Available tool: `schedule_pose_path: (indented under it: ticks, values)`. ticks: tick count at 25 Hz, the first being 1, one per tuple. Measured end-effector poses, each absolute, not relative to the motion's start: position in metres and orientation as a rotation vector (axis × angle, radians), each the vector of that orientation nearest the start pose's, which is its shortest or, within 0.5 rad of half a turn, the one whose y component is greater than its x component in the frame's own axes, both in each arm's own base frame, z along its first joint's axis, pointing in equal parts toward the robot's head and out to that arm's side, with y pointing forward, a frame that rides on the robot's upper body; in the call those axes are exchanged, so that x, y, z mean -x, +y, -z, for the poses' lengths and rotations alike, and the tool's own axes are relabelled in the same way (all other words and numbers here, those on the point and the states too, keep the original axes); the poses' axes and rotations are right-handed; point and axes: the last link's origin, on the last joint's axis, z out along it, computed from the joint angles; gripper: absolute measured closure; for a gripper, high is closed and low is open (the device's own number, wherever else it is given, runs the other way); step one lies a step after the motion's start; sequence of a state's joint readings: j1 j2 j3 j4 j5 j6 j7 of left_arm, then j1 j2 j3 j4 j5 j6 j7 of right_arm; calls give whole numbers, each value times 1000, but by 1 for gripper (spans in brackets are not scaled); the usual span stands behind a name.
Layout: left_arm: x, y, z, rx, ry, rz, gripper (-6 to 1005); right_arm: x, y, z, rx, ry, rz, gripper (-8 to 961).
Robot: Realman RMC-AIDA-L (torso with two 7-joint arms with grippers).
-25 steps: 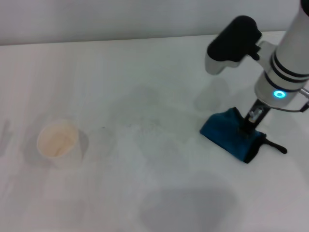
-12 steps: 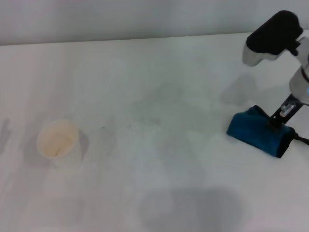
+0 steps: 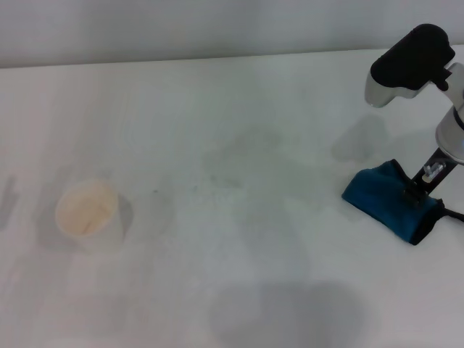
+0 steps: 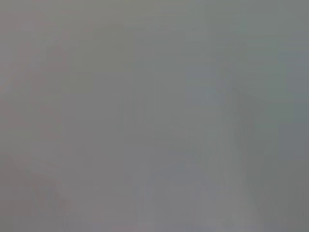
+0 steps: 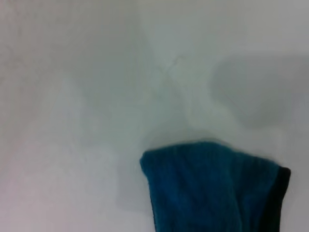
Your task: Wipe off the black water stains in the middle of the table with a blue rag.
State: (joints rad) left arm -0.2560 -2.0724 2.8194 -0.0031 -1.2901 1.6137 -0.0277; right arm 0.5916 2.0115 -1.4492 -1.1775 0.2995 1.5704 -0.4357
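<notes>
Head view: right pincer (image 3: 418, 187), pinching the rag (image 3: 388, 199), has dragged it a little further rightward; no blotch remains visible.

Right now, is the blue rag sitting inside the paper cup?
No, the blue rag lies on the table's right side, far from the cup.

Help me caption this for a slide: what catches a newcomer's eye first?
The blue rag stands out at the table's right edge, bunched under the right gripper. A white paper cup stands alone at the left. Only faint grey smears mark the middle.
</notes>
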Motion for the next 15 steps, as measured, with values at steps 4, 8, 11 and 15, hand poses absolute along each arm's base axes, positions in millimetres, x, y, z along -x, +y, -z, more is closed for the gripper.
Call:
schedule_pose_path:
  ticks: [4,8,11,15]
  values:
    - [356,243,-25,1537,-192,639,138,-258,348,-20,2273,1132,906,791]
    - [356,243,-25,1537,-192,641,138,-256,349,-20,2278,1118,895,731]
    - [355,243,-24,1536,-194,642,138,-253,350,-20,2304,1088,875,672]
    - [356,243,-23,1537,-205,639,138,-243,351,-26,2384,1005,750,594]
